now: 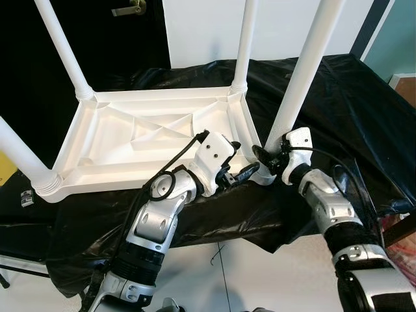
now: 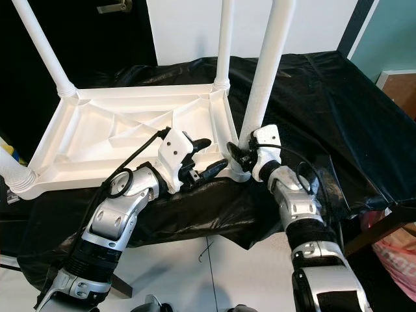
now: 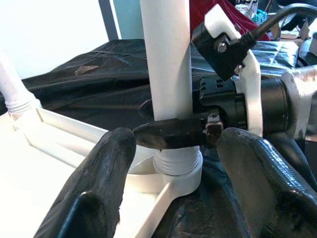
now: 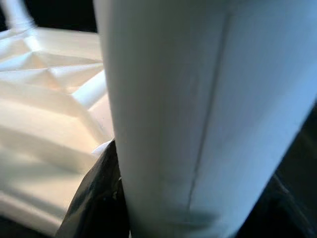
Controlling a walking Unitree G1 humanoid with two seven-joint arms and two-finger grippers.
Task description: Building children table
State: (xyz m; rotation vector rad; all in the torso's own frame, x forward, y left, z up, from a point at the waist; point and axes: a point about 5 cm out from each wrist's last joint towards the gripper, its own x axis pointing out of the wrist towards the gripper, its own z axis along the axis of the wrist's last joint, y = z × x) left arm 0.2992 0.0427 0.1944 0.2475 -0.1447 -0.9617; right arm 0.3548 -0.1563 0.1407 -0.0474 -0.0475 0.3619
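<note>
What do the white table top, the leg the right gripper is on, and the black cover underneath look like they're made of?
Table top: likely moulded plastic, glossy white with ribbed underside. Leg: the same smooth white plastic, apparently a tube with a faint seam. Black cover: thin, shiny, wrinkled, probably plastic sheeting.

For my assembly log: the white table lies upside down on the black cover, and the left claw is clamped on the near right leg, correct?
Not quite: the right claw is clamped on that leg, as the left wrist view shows. The left claw is open beside it. The white table does lie upside down on the black cover.
</note>
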